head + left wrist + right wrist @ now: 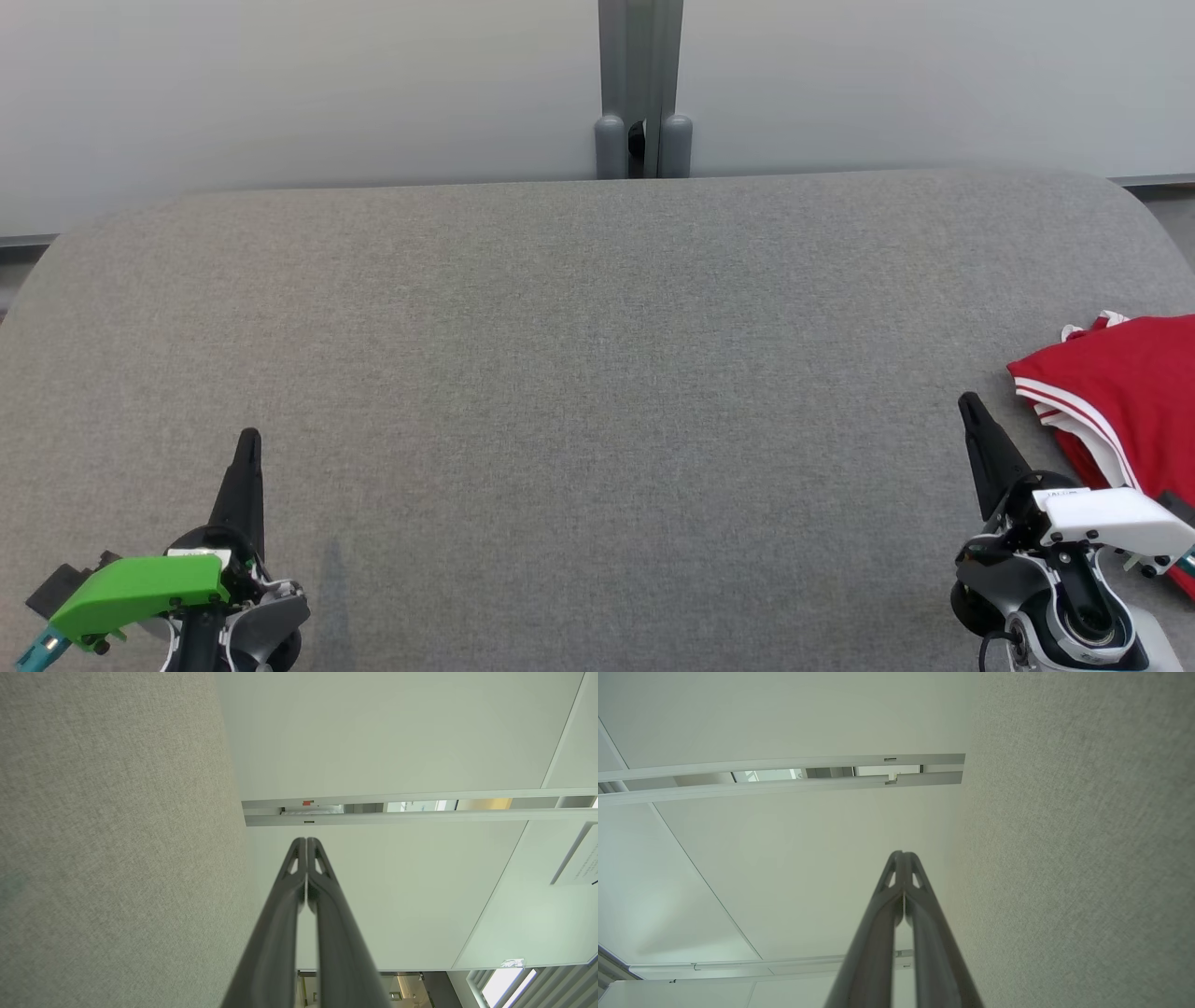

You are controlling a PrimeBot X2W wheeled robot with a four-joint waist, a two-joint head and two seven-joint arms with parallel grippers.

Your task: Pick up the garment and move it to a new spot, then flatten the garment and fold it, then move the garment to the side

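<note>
Grey fabric-covered counter (579, 317) seen from its near edge. The red garment (1125, 387), trimmed with white stripes, lies folded at the counter's right edge. The right claw (971, 406) rests just beside it, fingers pressed together and holding nothing. The left claw (248, 443) sits well apart at the near left, likewise closed and empty. Pale wall panels (280, 84) stand behind.

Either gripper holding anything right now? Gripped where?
Nothing held. Left gripper and right gripper are shut and empty; the red garment lies loose beside the right one.
</note>
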